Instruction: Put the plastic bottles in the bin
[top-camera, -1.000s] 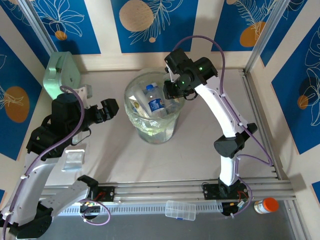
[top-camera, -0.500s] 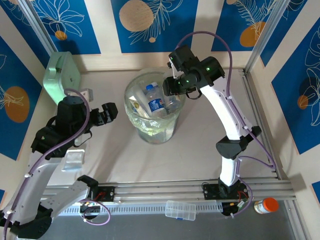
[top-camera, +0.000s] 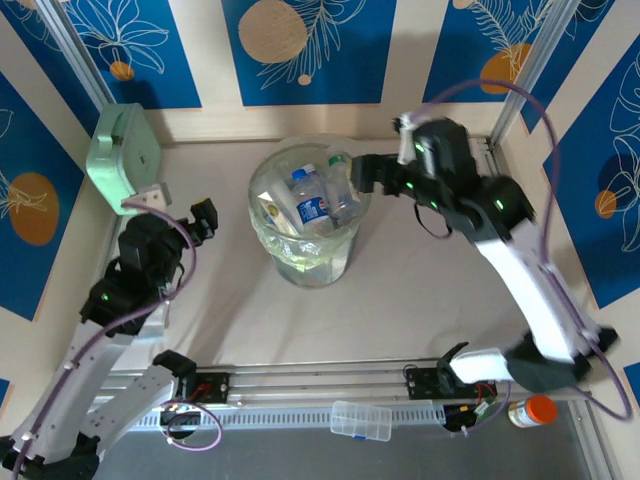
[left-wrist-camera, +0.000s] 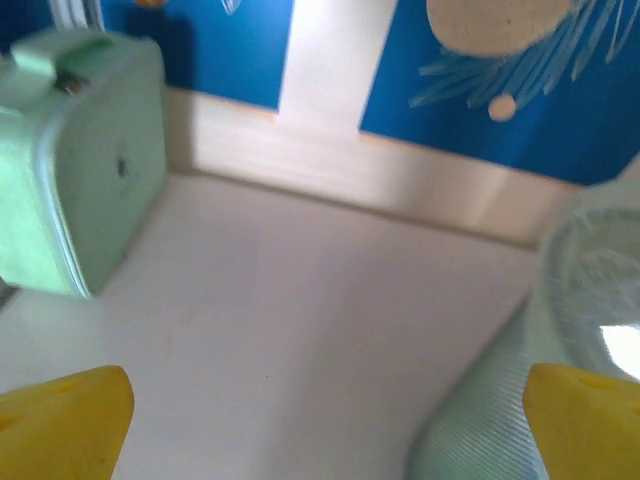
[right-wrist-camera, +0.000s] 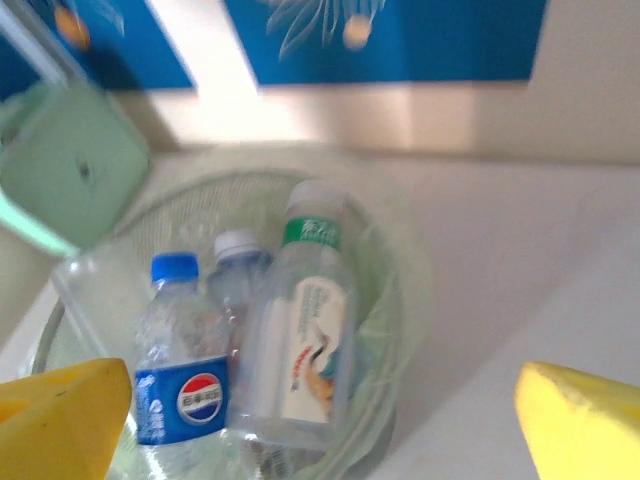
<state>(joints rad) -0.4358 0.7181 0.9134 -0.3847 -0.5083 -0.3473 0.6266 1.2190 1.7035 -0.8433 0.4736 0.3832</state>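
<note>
- Top external view: bin (top-camera: 268, 232) stands on the desk (top-camera: 410, 300) slightly toward 12 o'clock from desk centre, upright, bag-lined.
- plastic bottles (top-camera: 318, 205) all sit inside the bin, leaning on each other; exact count is hard to tell.
- right claw (top-camera: 362, 172) at 2 o'clock of the bin, just at the rim, pointing toward 9 o'clock; cannot tell if it touches the rim.
- Right wrist view: right claw's yellow fingers (right-wrist-camera: 62, 418) sit at the two bottom corners, spread wide, nothing between them.
- Same view, inside the bin: blue-capped bottle (right-wrist-camera: 178, 365) at 8 o'clock, green-banded bottle (right-wrist-camera: 300, 345) in the middle, touching it, and a white-capped bottle (right-wrist-camera: 238, 248) behind and between them.
- left claw (top-camera: 205, 218) at 9 o'clock of the bin, well apart from it, over bare desk.
- Left wrist view: its yellow fingers (left-wrist-camera: 62, 420) are wide apart and empty; bin wall (left-wrist-camera: 590, 290) at 3 o'clock, blurred.
- mint-green case (top-camera: 122, 152) at 10 o'clock, far-left corner.
- flat clear box (top-camera: 362, 420) at 6 o'clock and orange-lidded jar (top-camera: 531, 410) at 5 o'clock, both beyond the near desk edge.
</note>
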